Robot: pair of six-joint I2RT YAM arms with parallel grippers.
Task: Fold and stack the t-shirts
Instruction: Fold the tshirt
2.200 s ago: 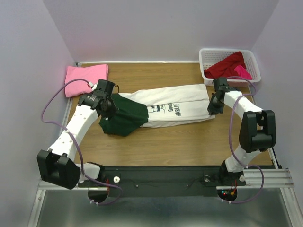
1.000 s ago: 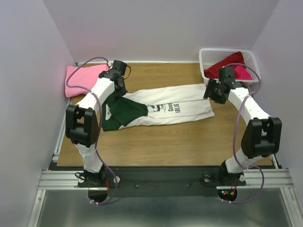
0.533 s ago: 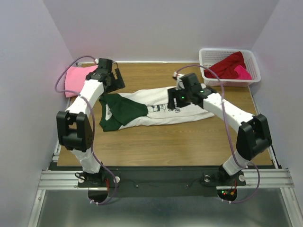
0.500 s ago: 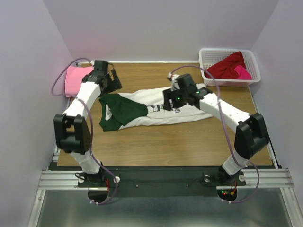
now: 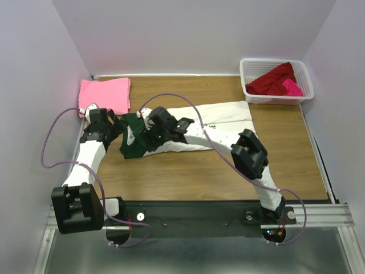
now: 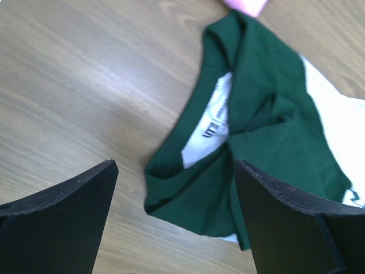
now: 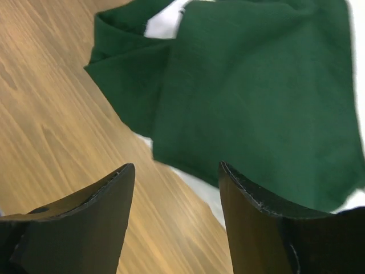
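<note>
Both arms crowd the collar end: left gripper (image 6: 174, 171) and right gripper (image 7: 175, 168), jaws spread wide, holding nothing. The white-and-green tee (image 5: 219, 117) lies folded lengthwise on the table (image 5: 228, 171). Pinch one layer only and that fold could slide apart

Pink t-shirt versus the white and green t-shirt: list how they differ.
The pink t-shirt is plain; the white and green t-shirt has a white body and dark green sleeves. The pink t-shirt is folded into a compact rectangle at the far left corner; the white and green t-shirt lies long across the middle. Both rest on the table.
</note>
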